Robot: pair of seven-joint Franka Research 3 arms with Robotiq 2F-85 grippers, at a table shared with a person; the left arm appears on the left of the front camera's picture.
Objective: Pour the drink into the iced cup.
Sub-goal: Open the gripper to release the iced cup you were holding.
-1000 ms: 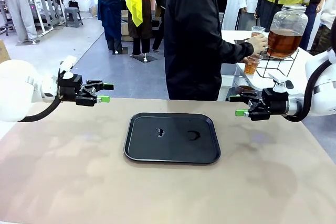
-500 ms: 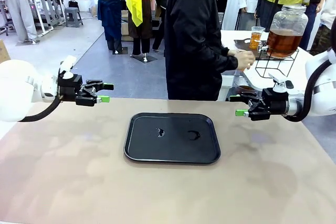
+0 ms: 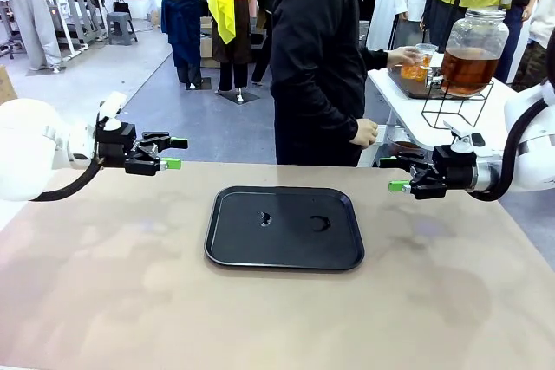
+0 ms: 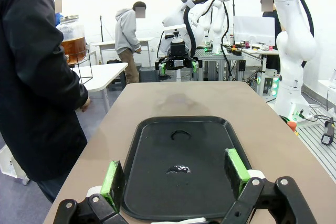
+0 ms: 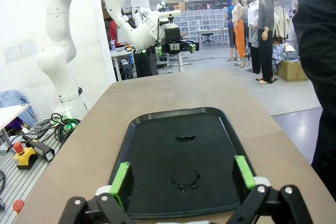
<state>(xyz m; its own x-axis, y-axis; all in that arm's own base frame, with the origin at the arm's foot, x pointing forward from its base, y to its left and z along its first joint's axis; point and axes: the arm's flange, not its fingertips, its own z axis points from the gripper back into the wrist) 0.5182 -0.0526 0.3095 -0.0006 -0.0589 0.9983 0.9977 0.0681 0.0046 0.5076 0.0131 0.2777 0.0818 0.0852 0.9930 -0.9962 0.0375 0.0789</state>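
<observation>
- Front view: the drink (image 3: 468, 71) stands in its jar dispenser (image 3: 473, 48) on a side table beyond the surface's (image 3: 104, 301) far right corner; a person's hand (image 3: 404, 56) holds a filled cup (image 3: 417, 65) near the tap. Left hand (image 3: 176, 152) and right hand (image 3: 393, 174) hover spread, empty; best kept clear.
- Left wrist view: fingers (image 4: 112, 178) spread over the tray's (image 4: 137, 135) near edge.
- Right wrist view: fingers (image 5: 120, 177) likewise spread.

A black tray (image 3: 284, 227) sits mid-frame on a tan table (image 3: 104, 283). At upper right, amber-brown drink (image 3: 468, 71) fills a clear glass jar (image 3: 475, 28) on a black wire stand (image 3: 460, 106). The person's jacket (image 3: 316, 58) is black. Both white arms end in black grippers with green pads.
</observation>
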